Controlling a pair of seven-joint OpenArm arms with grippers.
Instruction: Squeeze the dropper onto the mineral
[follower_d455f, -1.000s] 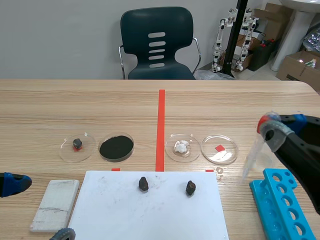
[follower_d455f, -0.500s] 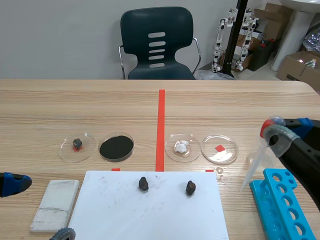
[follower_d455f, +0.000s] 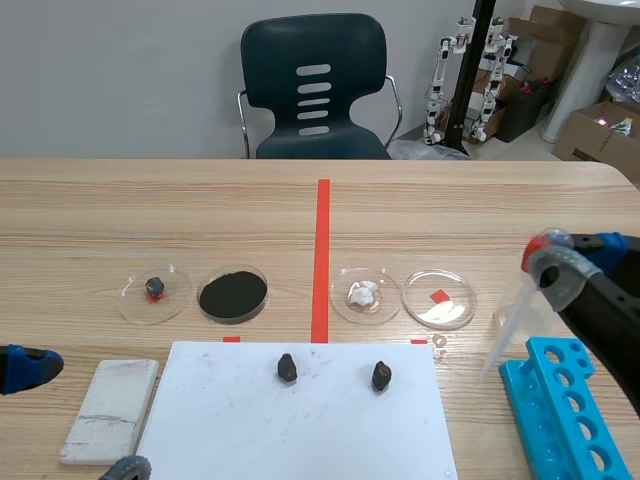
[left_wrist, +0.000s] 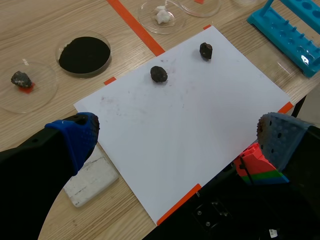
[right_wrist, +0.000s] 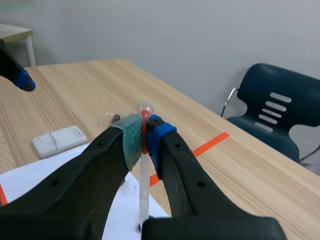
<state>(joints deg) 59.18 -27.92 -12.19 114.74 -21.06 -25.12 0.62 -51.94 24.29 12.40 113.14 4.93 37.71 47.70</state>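
Right claw (right_wrist: 144, 142) drifted right; dropper (right_wrist: 143, 192) pinched inside.

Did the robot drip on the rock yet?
Not yet. Done: the dropper is picked up, pinched in the right gripper. Right now it hangs beside the blue rack, away from the two dark minerals on the white sheet. Left to do: carry it over a mineral and squeeze. The left gripper is open and holds nothing.

Clear dropper (follower_d455f: 505, 328), slightly tilted, tip downward
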